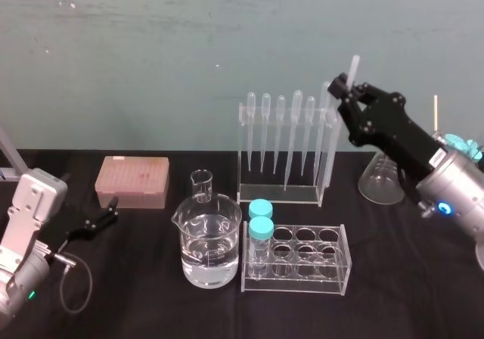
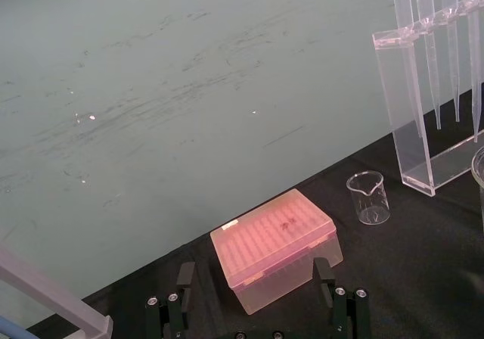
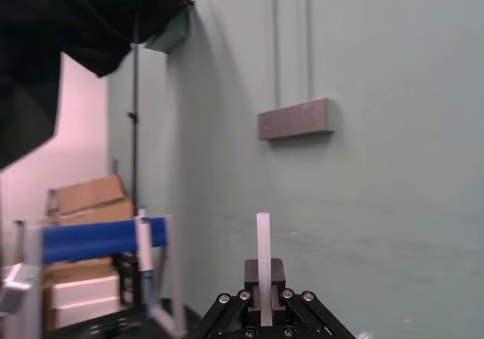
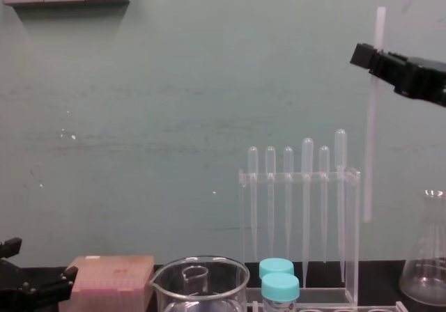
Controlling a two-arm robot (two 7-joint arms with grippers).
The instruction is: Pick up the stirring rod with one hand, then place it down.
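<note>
Lab bench (image 1: 423, 278) | right gripper (image 1: 342, 89) is clenching rod (image 4: 371, 152) upright, clearing rack (image 1: 283, 191) | left gripper (image 2: 253, 272) is idling low beside pink box, jaws released

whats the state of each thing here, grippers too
stirring rod: upright, in the air, gripped near its top
right gripper: fingers shut on the stirring rod
left gripper: fingers open, parked low at left
large beaker: part full of clear liquid
small beaker: empty, upright
pink box: lid closed
two tubes: capped, upright

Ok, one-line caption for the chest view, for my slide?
Right gripper holds the stirring rod upright in the air, just right of the pipette rack.
</note>
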